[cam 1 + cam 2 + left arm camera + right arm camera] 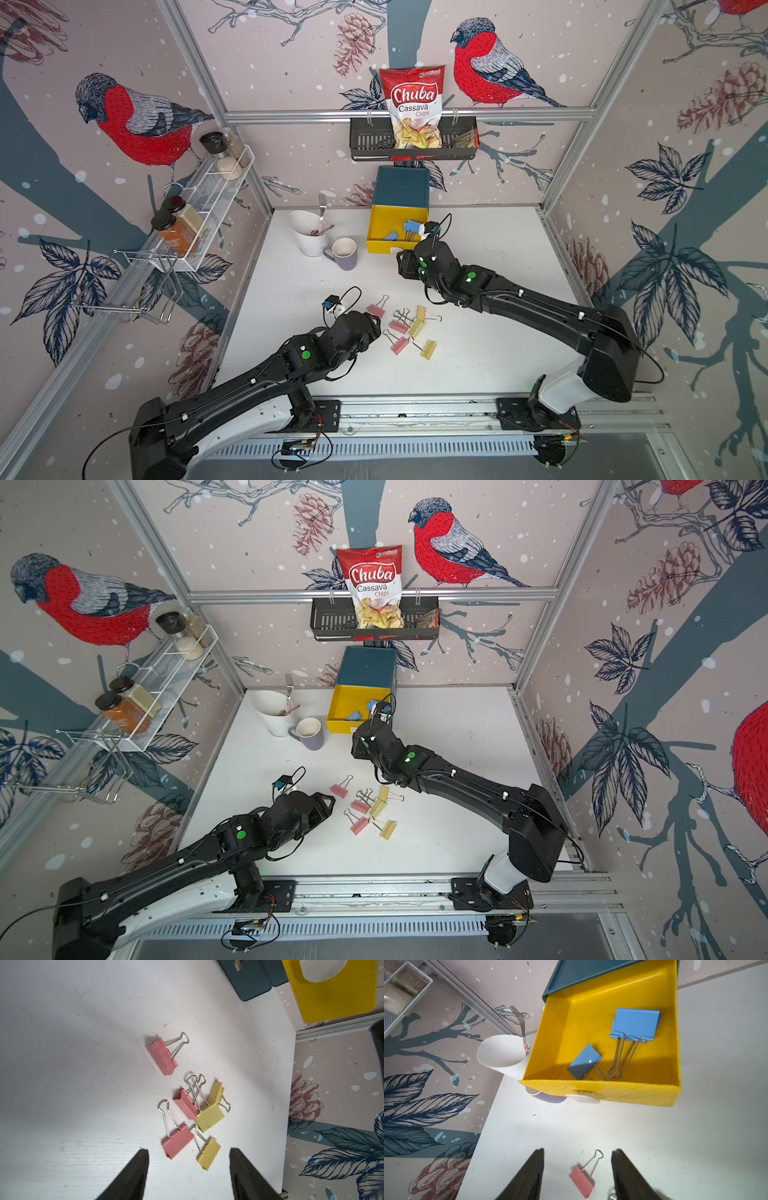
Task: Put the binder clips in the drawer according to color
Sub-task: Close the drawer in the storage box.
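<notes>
In both top views the right arm's jaws are hidden under its wrist housing [430, 253], which covers a front corner of the yellow drawer [395, 224] and part of a blue binder clip [371, 706]. Both wrist views crop the jaws. The left wrist view cuts off the teal lower drawer fronts [249, 978]. In the right wrist view the yellow drawer's front wall hides most of the purple mug [550, 1098] and the handle ends of the smaller blue clip [584, 1061], and only a wire loop [612, 1194] of another clip shows. The brownish item [467, 139] in the black basket [370, 141] is too small to identify.
</notes>
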